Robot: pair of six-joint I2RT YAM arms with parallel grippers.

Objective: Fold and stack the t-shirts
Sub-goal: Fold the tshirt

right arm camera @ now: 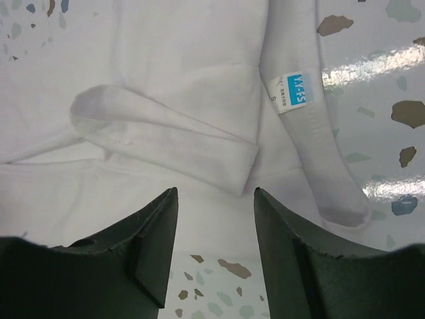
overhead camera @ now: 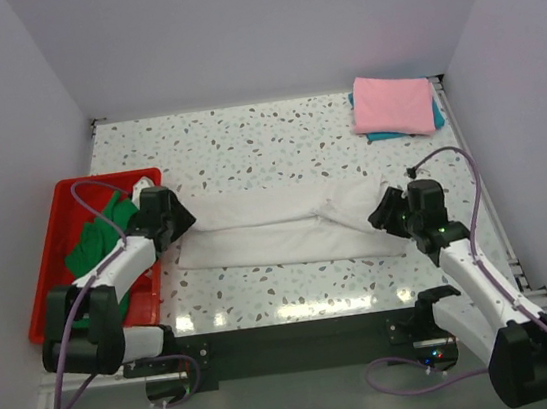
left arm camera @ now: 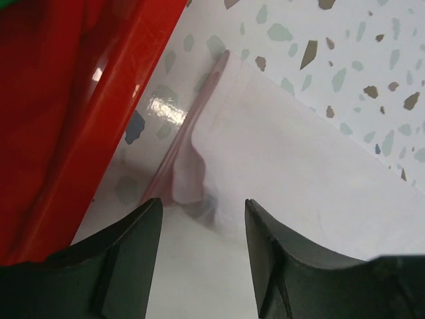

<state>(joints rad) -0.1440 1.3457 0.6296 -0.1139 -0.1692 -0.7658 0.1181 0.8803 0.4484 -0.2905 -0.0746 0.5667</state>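
A large white t-shirt (overhead camera: pixel 277 229) lies folded into a long band across the middle of the table. My left gripper (overhead camera: pixel 180 220) is open at its left end, close to the cloth corner (left arm camera: pixel 199 166). My right gripper (overhead camera: pixel 386 218) is open just above its right end, where the folded sleeve (right arm camera: pixel 172 136) and the neck label (right arm camera: pixel 292 91) show. A pink t-shirt (overhead camera: pixel 393 103) lies folded on a teal one (overhead camera: pixel 435 115) at the back right. A green t-shirt (overhead camera: pixel 91 238) lies in the red tray (overhead camera: pixel 52 284).
The red tray's rim (left arm camera: pixel 99 113) stands close to the left of my left gripper. White walls enclose the table on three sides. Bare speckled tabletop (overhead camera: pixel 245 138) lies behind the white shirt.
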